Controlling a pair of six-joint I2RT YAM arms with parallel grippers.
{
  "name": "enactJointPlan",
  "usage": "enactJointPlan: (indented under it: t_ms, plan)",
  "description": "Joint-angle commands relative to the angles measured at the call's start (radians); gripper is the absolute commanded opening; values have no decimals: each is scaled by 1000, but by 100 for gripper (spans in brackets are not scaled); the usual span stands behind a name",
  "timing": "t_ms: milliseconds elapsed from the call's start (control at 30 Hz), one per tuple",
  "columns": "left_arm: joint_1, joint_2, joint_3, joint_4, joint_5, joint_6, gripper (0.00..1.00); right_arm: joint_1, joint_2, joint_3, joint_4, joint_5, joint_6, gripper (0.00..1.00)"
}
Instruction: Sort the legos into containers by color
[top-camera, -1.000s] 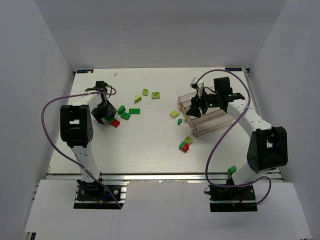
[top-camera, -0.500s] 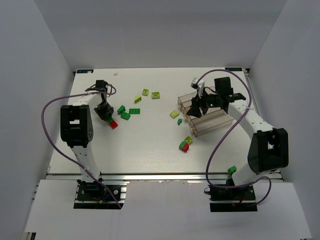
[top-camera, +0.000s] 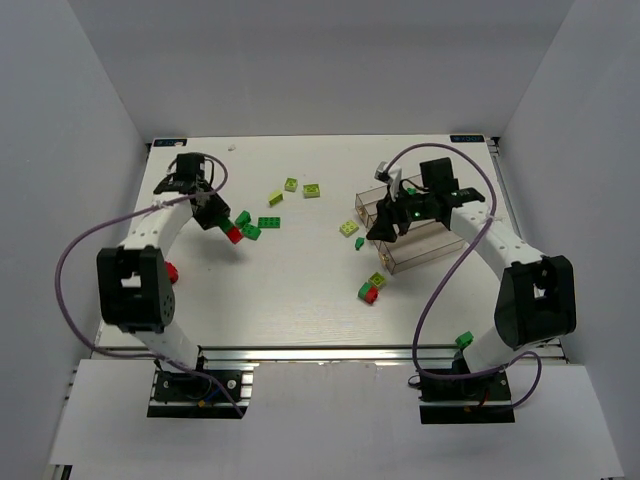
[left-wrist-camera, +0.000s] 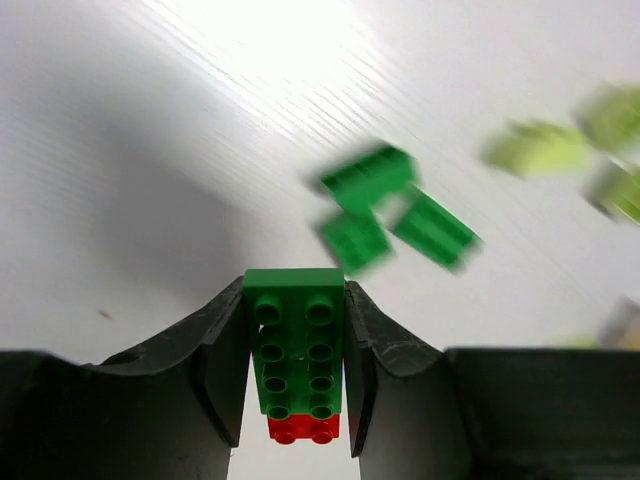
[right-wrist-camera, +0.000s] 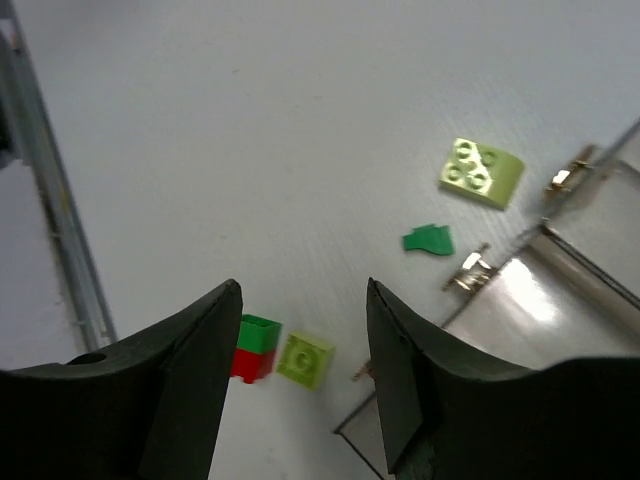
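Left wrist view gives the closest look at the held piece: a dark green brick (left-wrist-camera: 294, 345), studs toward the camera, with a red brick (left-wrist-camera: 303, 429) clipped to its far end. The left jaws are closed narrow on its long sides. Beyond it, blurred, three more green bricks (left-wrist-camera: 395, 205) lie close together on the white desk (left-wrist-camera: 150, 180).

Top external view places this grip at the desk's far left, just beside those green bricks (top-camera: 269, 223), with lime bricks (top-camera: 312, 190) further back. The held pair is clear of the desk. Only this view shows the containers (top-camera: 420, 255) whole, at the right, with the right arm above them.

Right wrist view shows the right jaws standing wide apart, nothing between them, over bare desk. Past them lie a green-on-red pair (right-wrist-camera: 256, 346) touching a lime brick (right-wrist-camera: 306, 360), a small green piece (right-wrist-camera: 429, 239) and a container corner (right-wrist-camera: 590, 300).
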Motion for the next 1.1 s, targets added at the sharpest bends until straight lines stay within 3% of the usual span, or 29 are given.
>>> enactJointPlan:
  t_ms: [0, 67, 267, 367, 400, 600, 933, 1067]
  plan:
    - [-33, -164, -79, 123, 220, -15, 0, 49, 8, 23, -6, -103, 154, 58]
    - [-57, -252, -165, 183, 314, -23, 0, 88, 36, 47, -2, -180, 257, 59]
    - [-128, -451, -381, 468, 530, -67, 0, 187, 133, 165, 29, -329, 481, 78]
    - [-163, -509, -461, 648, 599, -119, 0, 208, 177, 240, 107, -362, 599, 82]
    - [-182, -549, -506, 738, 602, -127, 0, 211, 186, 265, 130, -381, 662, 89]
    - [-205, -621, -627, 1004, 647, -248, 0, 259, 222, 247, 365, -503, 843, 89]
    - [-254, -586, -640, 1191, 694, -351, 0, 319, 251, 193, 647, -603, 952, 89]
    - [-266, -580, -646, 1242, 690, -377, 0, 323, 274, 210, 678, -591, 1001, 89]
